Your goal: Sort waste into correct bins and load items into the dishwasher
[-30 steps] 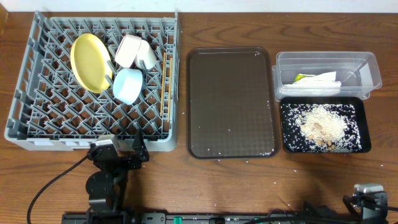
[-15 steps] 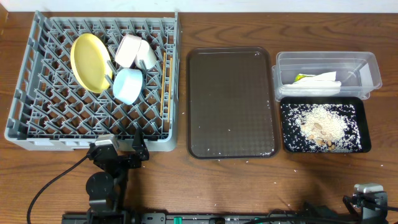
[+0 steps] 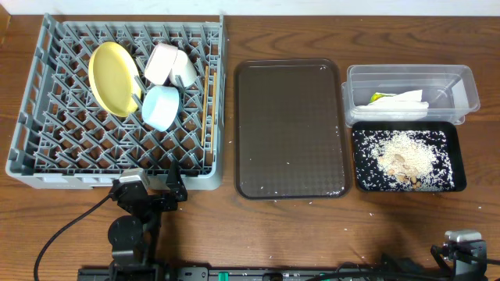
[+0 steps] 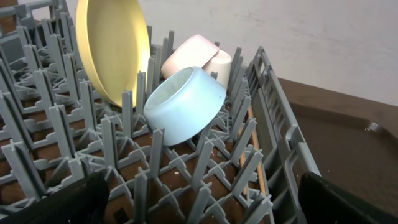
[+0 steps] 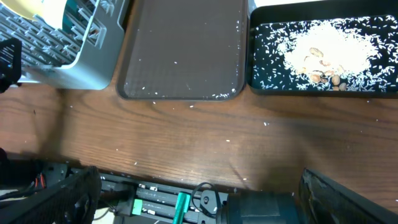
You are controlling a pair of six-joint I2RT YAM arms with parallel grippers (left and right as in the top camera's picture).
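The grey dish rack (image 3: 47,148) holds the yellow plate (image 3: 113,76) on edge, the white bowl (image 3: 162,62), the white cup (image 3: 185,69), the light blue bowl (image 3: 162,107) and the chopsticks (image 3: 207,105). The clear tub (image 3: 461,82) holds the crumpled napkin (image 3: 398,101). The black tray (image 3: 459,160) holds the rice scraps (image 3: 402,156). My left gripper (image 3: 148,191) is open and empty at the rack's front edge, and its wrist view looks at the blue bowl (image 4: 186,102). My right gripper (image 5: 199,205) is open and empty over the table's front edge.
The dark brown serving tray (image 3: 289,129) lies between the rack and the bins, with a few rice grains on it. Stray grains dot the wooden table (image 3: 312,234) in front. The arm base rail runs along the front edge (image 5: 180,202).
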